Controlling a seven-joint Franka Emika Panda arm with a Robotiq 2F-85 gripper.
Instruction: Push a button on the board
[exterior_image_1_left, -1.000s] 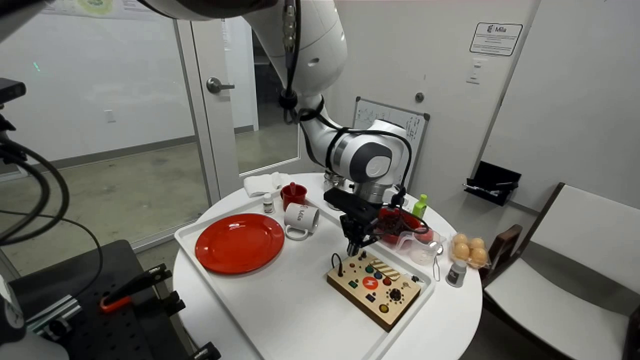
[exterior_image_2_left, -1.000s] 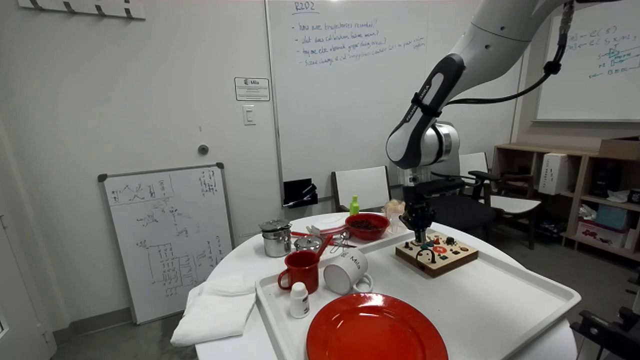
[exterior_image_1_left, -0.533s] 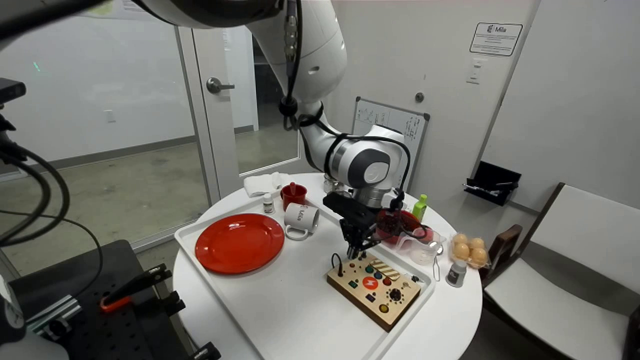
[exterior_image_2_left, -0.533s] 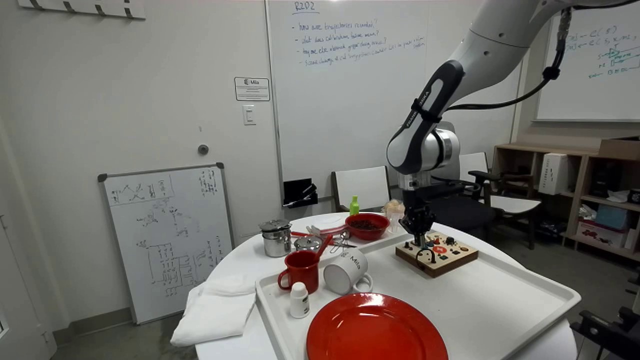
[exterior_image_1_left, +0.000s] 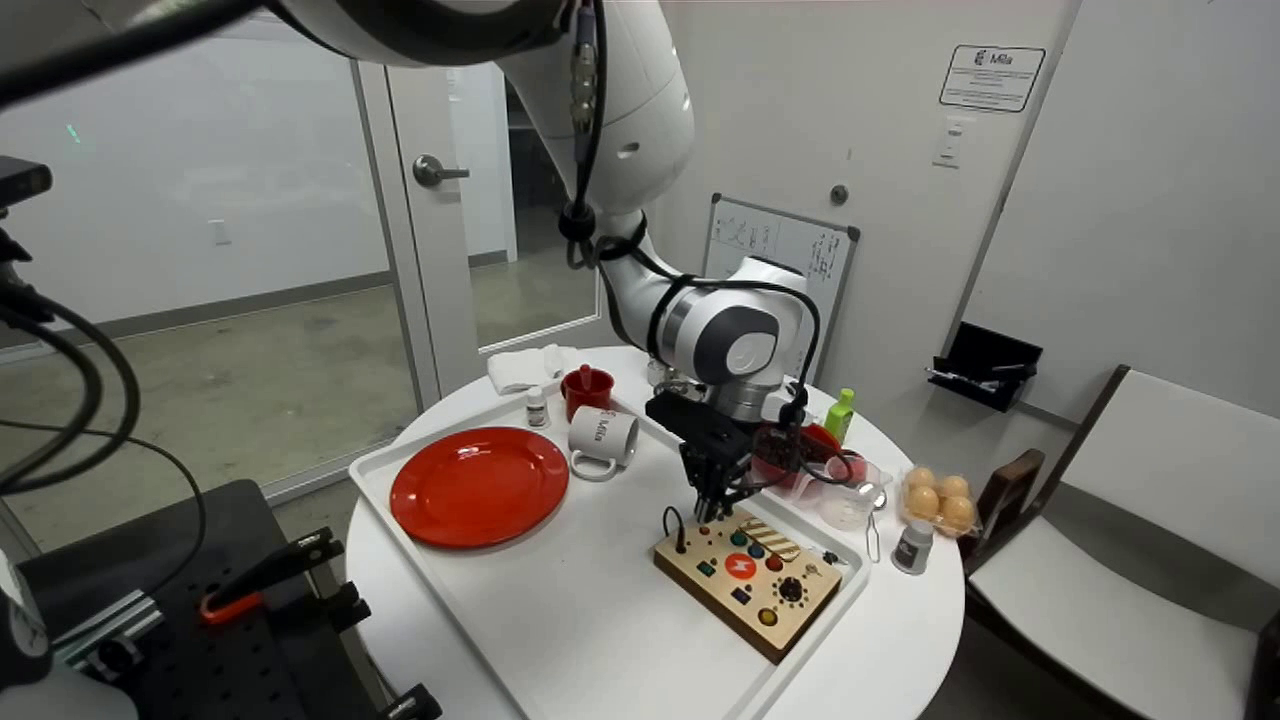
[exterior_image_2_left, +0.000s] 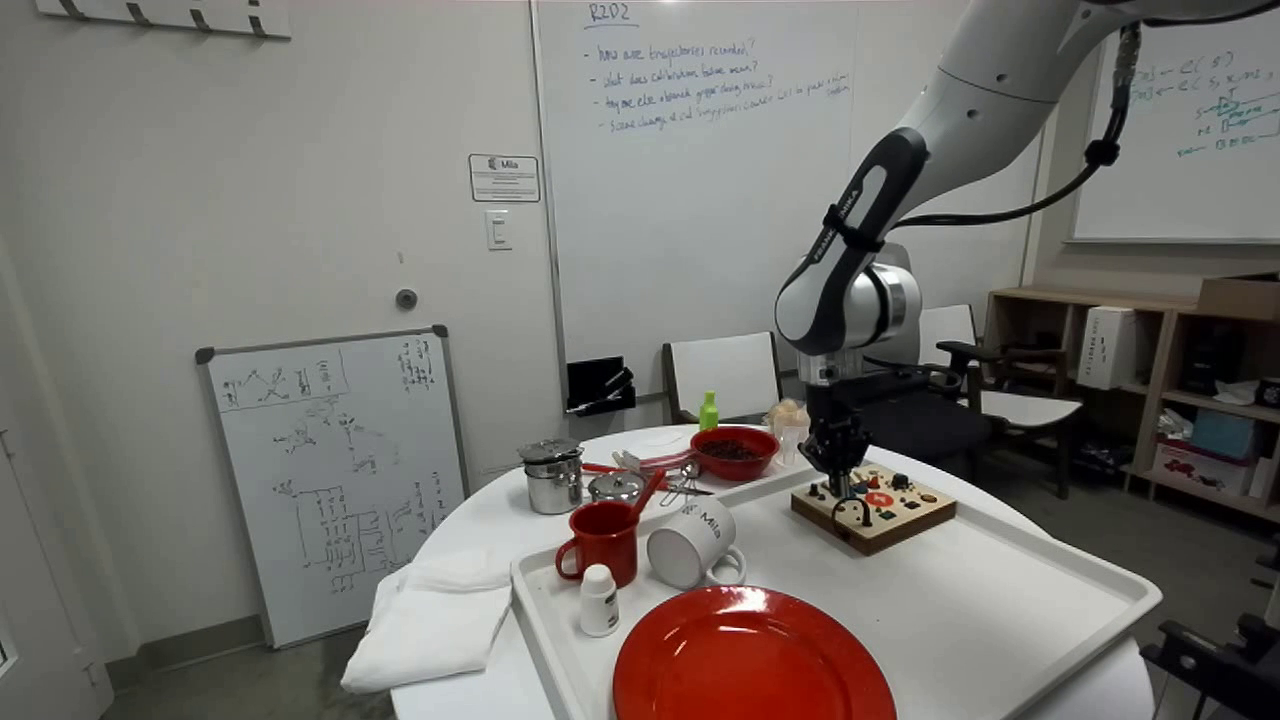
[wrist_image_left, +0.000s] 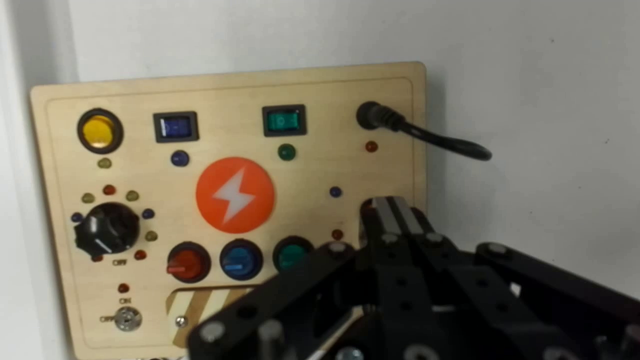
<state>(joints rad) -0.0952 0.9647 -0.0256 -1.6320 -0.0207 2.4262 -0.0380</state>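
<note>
The board (wrist_image_left: 310, 182), pale wood, lies in the white tray and shows in both exterior views (exterior_image_1_left: 722, 582) (exterior_image_2_left: 905, 512). It carries a yellow round button (wrist_image_left: 99, 131), a blue switch (wrist_image_left: 176, 127), a green switch (wrist_image_left: 284, 120), a black dial (wrist_image_left: 107, 227) and red, blue and green knobs (wrist_image_left: 241, 259). My gripper (wrist_image_left: 395, 200) is shut and empty, pointing down over the board's cable-end corner region, also in both exterior views (exterior_image_1_left: 706, 516) (exterior_image_2_left: 842, 490). What lies beneath the fingertips is mostly hidden; I cannot tell whether they touch the board.
A black cable loop (wrist_image_left: 445, 144) rises from the board near the gripper. The tray (exterior_image_1_left: 590, 610) also holds a red plate (exterior_image_1_left: 480, 490), a white mug (exterior_image_1_left: 603, 437) and a small bottle (exterior_image_1_left: 537, 408). A red bowl (exterior_image_2_left: 735, 452) and measuring cup (exterior_image_1_left: 845, 505) stand beside the tray.
The gripper and arm have moved down a little, bringing the fingertips closer to the board. The board and the other objects have not moved.
</note>
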